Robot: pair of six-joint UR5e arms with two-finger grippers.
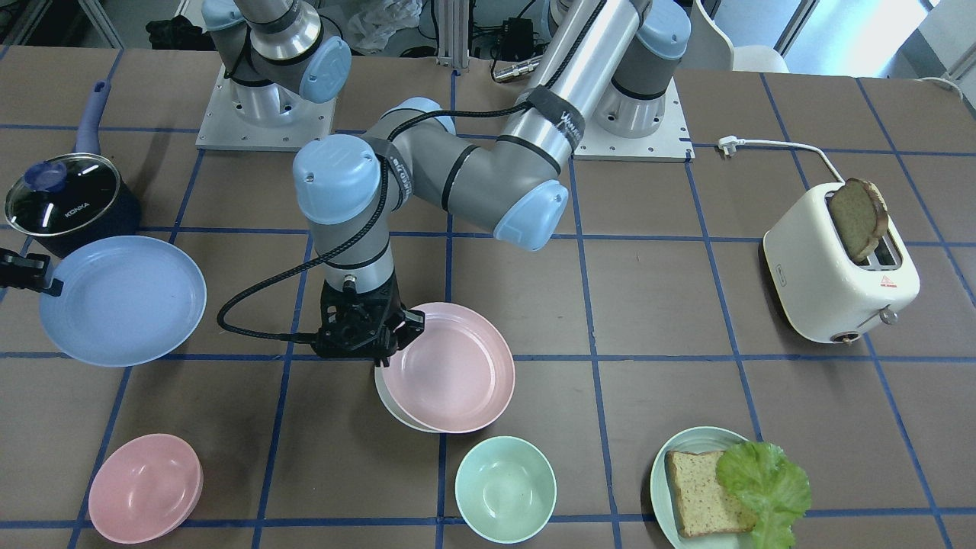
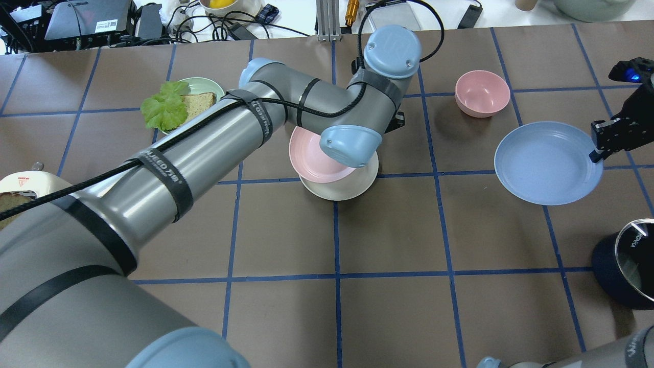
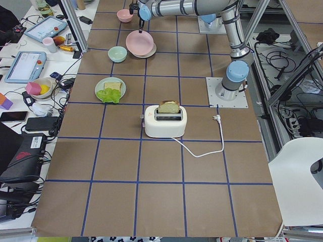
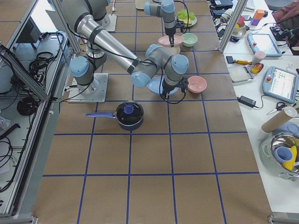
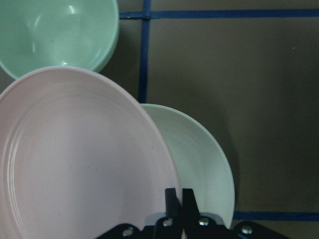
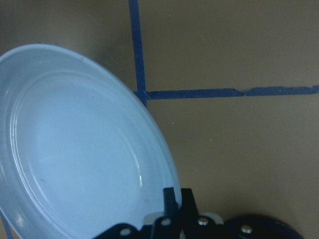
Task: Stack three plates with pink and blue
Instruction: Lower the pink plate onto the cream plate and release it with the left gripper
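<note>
The pale pink plate is held tilted in the air above the off-white plate near the table's middle. My left gripper is shut on the pink plate's rim; the left wrist view shows the fingers pinching the pink plate over the off-white plate. The light blue plate is off to the side. My right gripper is shut on its rim, as the right wrist view shows. I cannot tell whether the blue plate is off the table.
A dark pot with a glass lid stands just behind the blue plate. A pink bowl and a mint bowl sit near the pink plate. A pale green plate with bread and lettuce and a white toaster stand on the left arm's side.
</note>
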